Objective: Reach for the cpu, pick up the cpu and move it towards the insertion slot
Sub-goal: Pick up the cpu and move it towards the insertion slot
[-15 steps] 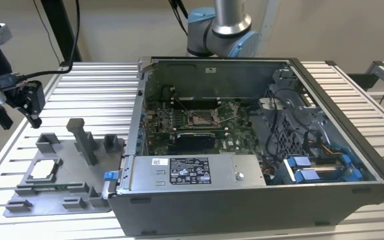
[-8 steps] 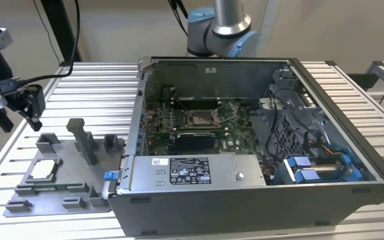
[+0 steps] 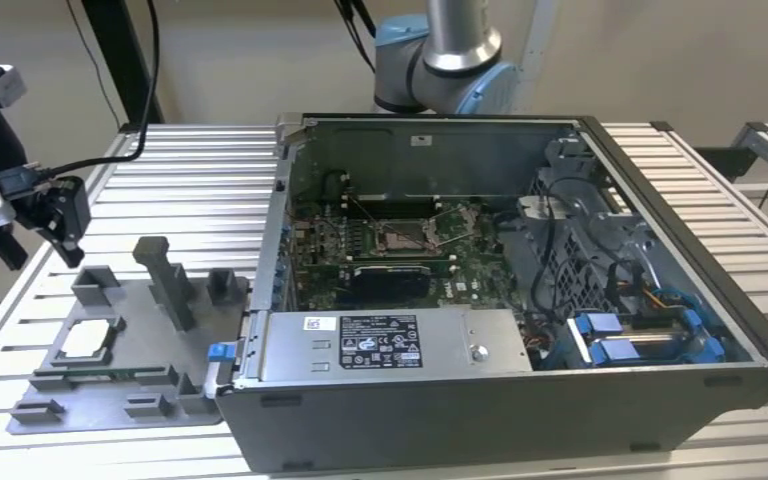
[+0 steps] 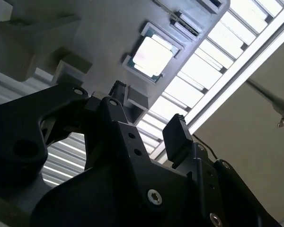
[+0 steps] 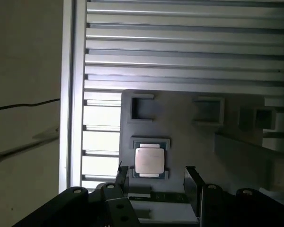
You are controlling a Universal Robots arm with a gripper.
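Observation:
The cpu [image 3: 84, 340] is a pale square chip lying flat in a recess of the grey fixture plate [image 3: 117, 415], at the exterior view's left. It also shows in both wrist views, as the cpu [image 4: 152, 56] and the cpu [image 5: 149, 161]. My gripper [image 3: 61, 215] hangs above the plate, well clear of the chip. Its black fingers [image 5: 191, 182] stand apart, so the gripper [image 5: 157, 182] is open with nothing between them, and the gripper [image 4: 147, 113] looks the same. The insertion slot [image 3: 411, 233] is a silver-framed socket on the green motherboard inside the open computer case.
Grey upright blocks [image 3: 171, 285] rise from the fixture plate between the chip and the case wall [image 3: 267, 270]. A grey power supply [image 3: 384, 345] and blue drive brackets [image 3: 638, 335] sit in the case near the socket. Everything rests on a slatted metal table [image 3: 184, 170].

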